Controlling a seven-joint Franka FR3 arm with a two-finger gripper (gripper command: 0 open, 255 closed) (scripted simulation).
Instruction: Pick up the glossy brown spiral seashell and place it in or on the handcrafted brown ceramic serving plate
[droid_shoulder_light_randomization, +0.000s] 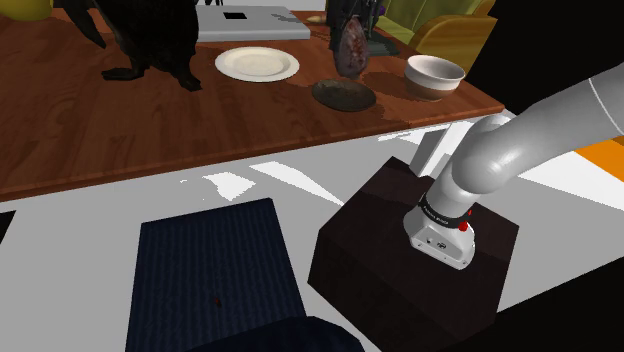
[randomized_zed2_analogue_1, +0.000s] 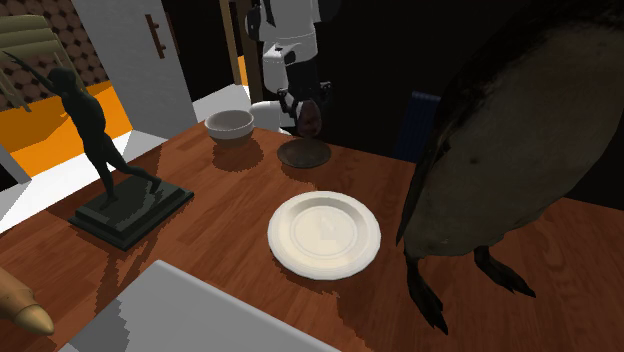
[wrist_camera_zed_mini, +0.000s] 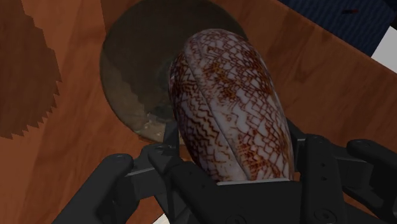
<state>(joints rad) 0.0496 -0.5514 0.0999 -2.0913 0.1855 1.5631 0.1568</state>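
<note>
The tool (wrist_camera_zed_mini: 236, 167) is pinching the brown-and-white patterned seashell (droid_shoulder_light_randomization: 351, 48) by one end. In the shoulder view the shell's long axis runs 12 to 6, free end down, and it hangs clear of the counter (droid_shoulder_light_randomization: 120, 120). The dark brown plate (droid_shoulder_light_randomization: 343, 95) lies at 6 o'clock from the shell, almost straight beneath it. Along the tool, the plate's middle sits slightly aside of the shell's tip, so I judge a short descent with a small correction comes next.

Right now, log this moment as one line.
gripper: shut on seashell | seashell: held in air above dark brown plate | plate: bare, on wooden table | next: probably lower and release
</note>
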